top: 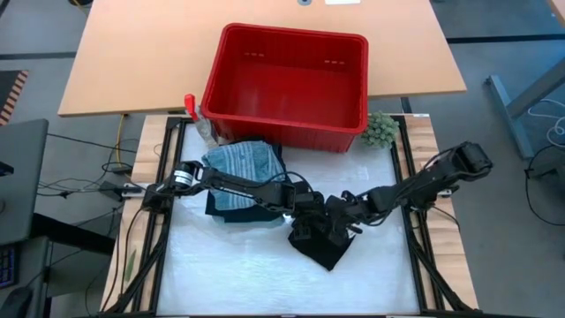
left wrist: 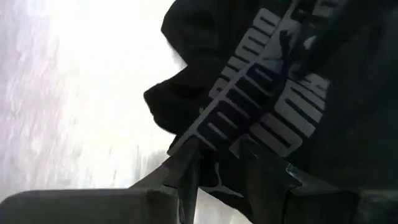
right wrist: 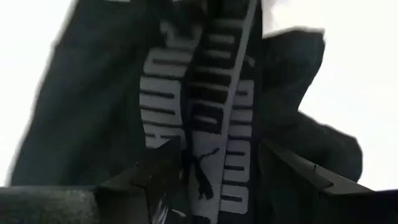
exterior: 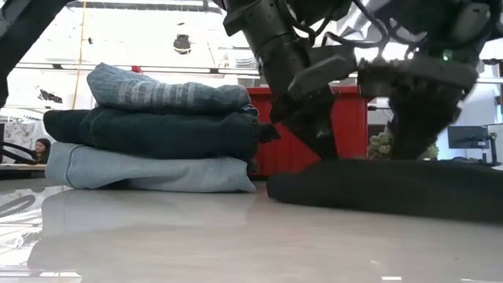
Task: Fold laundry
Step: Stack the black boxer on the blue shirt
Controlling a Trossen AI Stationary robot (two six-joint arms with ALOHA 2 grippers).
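Both arms low over a black garment, fold in hand.

The red basket (top: 287,84) sits at twelve o'clock on the table; at about ten o'clock from the centre is the folded stack (exterior: 153,130) (striped piece on top, dark navy under it, light blue at the bottom). At the centre lies the black garment (top: 325,243), flat on the white mat, its printed band (left wrist: 261,106) facing up. The left gripper (top: 305,216) comes in from nine o'clock, its fingers narrowly parted astride the band; whether they pinch cloth I cannot tell. The right gripper (top: 346,212) comes from three o'clock, fingers well apart over the same band, holding nothing that shows. The step looks like folding this fourth piece; next calls for a firm pinch at an edge and carrying it over.
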